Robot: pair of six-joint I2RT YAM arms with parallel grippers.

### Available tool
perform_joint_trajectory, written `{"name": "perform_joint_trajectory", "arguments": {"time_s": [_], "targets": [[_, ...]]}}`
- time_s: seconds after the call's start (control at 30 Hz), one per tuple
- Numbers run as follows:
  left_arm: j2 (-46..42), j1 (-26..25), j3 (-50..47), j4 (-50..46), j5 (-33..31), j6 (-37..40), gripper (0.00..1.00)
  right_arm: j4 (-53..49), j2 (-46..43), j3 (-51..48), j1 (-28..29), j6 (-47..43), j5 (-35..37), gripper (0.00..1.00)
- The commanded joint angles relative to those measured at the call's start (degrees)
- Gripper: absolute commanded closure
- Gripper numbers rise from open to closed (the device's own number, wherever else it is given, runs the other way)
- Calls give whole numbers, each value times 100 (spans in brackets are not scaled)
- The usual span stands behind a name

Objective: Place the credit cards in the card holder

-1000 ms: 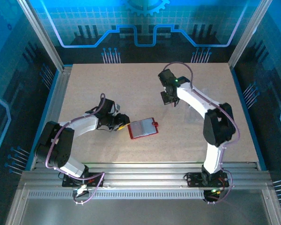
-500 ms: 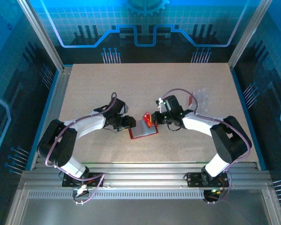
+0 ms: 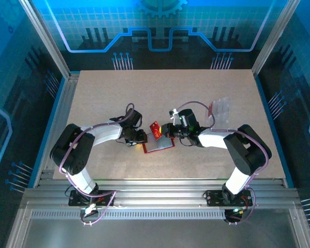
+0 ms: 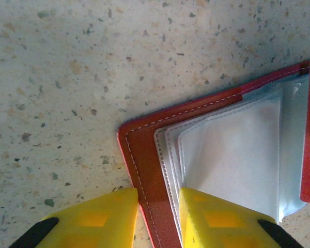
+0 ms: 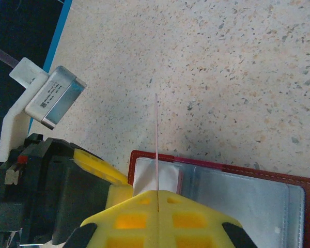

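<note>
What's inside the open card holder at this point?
Clear pockets in the card holder look empty; the right gripper holds a red card over them. The corner under the left gripper is visible.

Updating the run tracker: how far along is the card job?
Done: the wallet lies open; its visible pockets look empty. In hand: right gripper pinches a red card edge-on over its edge, left gripper straddles the wallet's corner. Left: slide that card into a pocket, then any others.

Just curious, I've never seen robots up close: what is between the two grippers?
In the top view, a red card, pinched by the right gripper, sits between it and the left gripper, over the open card holder.
</note>
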Motion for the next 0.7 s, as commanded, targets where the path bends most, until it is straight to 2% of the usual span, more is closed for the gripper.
{"name": "perform_joint_trajectory", "arguments": {"time_s": [0.0,0.67], "targets": [[134,-44,88,-123,-108,113,73,234,77,-73,47,-40,51,100],[173,-41,-2,-51,-38,36,76,353,320,-149,12,77,268,100]]}}
